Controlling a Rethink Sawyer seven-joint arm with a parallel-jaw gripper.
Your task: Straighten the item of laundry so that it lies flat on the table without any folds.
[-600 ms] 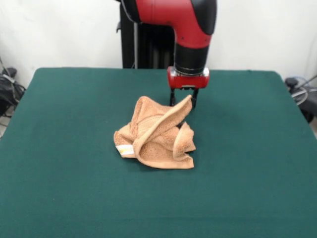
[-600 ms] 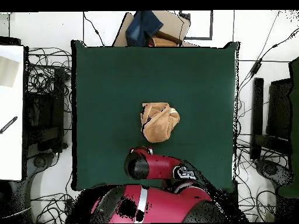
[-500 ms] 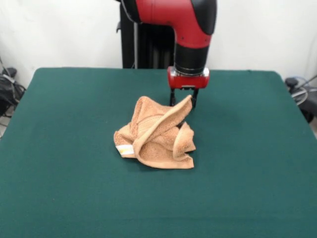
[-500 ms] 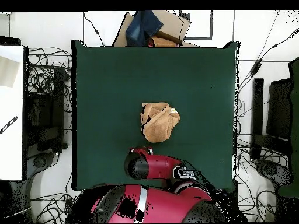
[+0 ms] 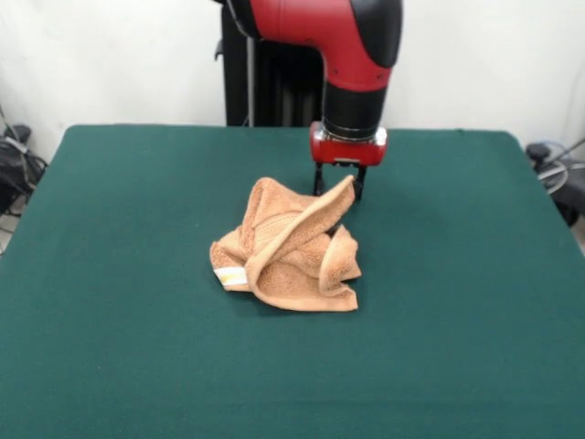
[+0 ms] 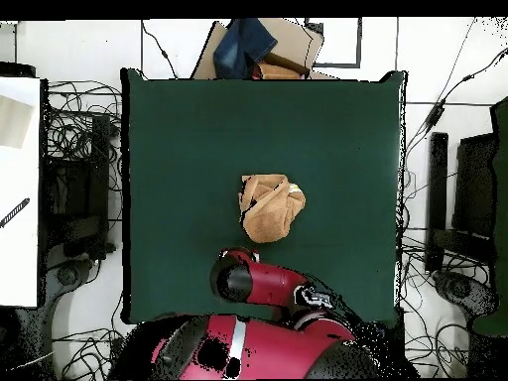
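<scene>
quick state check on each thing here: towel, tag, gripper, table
towel: crumpled in a heap, folds all over, one corner raised up at the gripper
tag: showing at the heap's edge, low by the table
gripper: low, at the raised corner; open
table: green cloth lies smooth

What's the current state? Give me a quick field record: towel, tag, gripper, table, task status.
towel: orange-tan towel crumpled in a heap near the table's middle, one corner raised toward the gripper
tag: white-yellow tag showing at the heap's edge, away from the gripper
gripper: gripper low at the raised corner; it is open, not shut on the cloth
table: green table
task status: not flat, folds remain
</scene>
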